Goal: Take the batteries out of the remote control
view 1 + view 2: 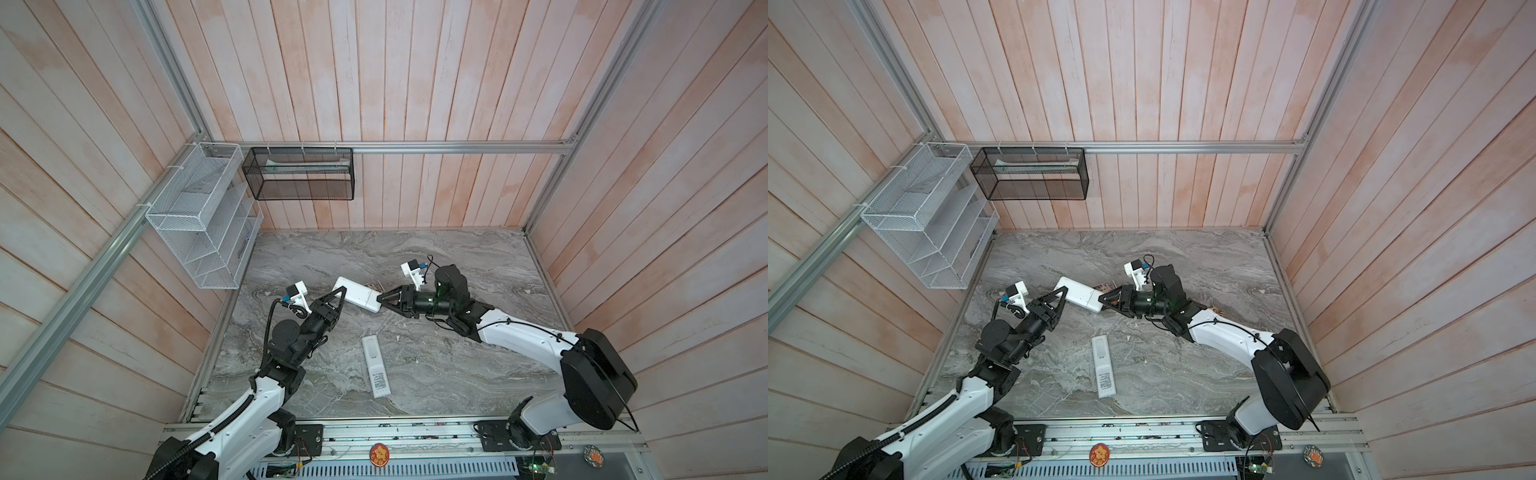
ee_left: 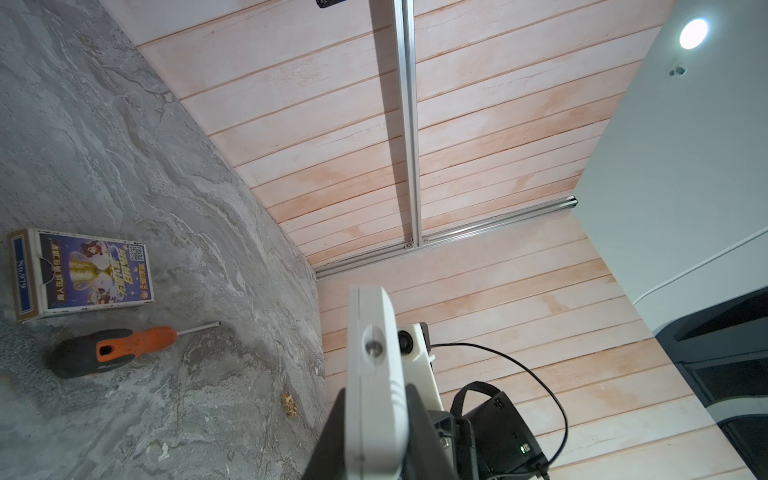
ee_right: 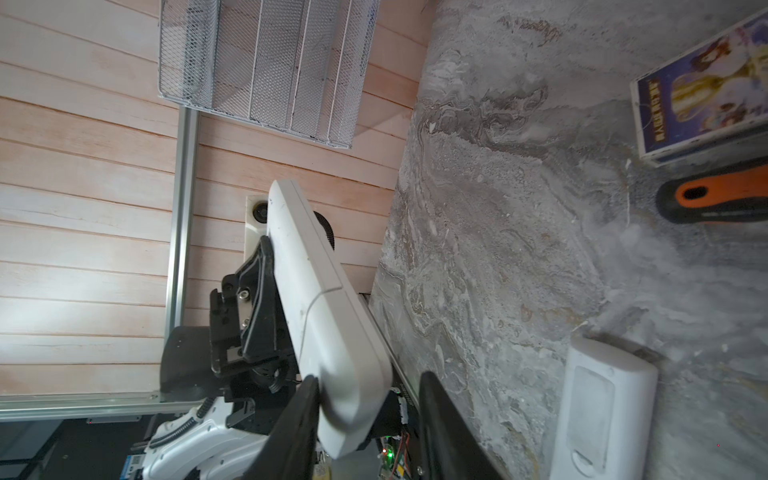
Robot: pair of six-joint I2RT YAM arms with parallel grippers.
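My left gripper [image 1: 341, 298] pinches one end of the remote control [image 1: 356, 293], held off the table. I see no batteries, so I judge they are inside. My right gripper [image 1: 382, 301] stands spread around the other end. Closing off-centre could twist it loose.
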